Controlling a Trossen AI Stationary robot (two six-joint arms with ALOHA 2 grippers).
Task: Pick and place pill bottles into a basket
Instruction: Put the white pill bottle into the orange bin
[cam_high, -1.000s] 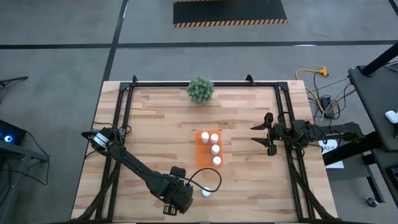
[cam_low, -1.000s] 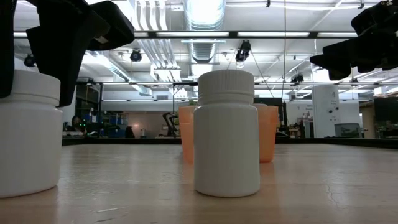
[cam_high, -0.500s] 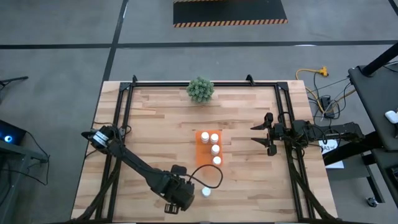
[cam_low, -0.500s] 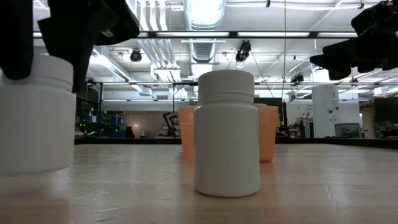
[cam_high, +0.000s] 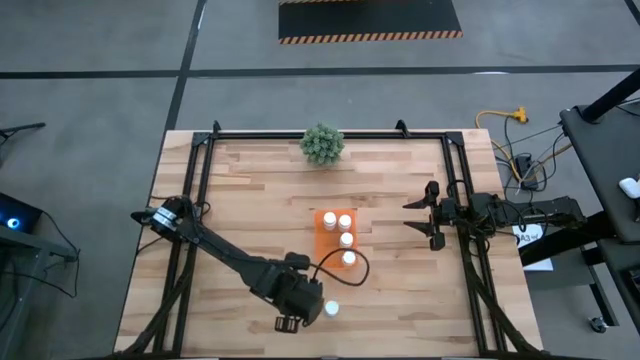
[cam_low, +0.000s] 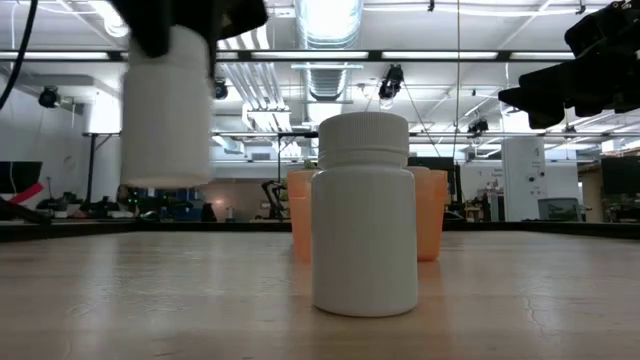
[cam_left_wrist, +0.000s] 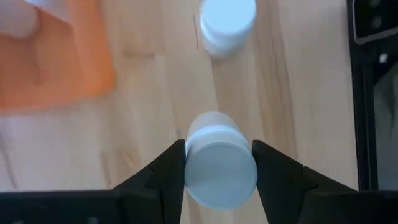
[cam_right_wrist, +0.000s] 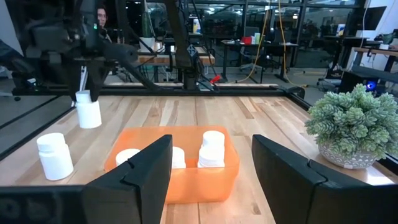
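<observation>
A smooth white round bottle (cam_left_wrist: 221, 167) is clamped between the left fingers (cam_left_wrist: 177, 171), lifted clear of the wooden counter (cam_high: 250, 220), presumably for carrying. Just beyond them one bottle (cam_high: 331, 309) stands, then the translucent orange basket (cam_high: 324, 240). The right fingers (cam_high: 420, 215) are held wide, empty, well apart.
</observation>
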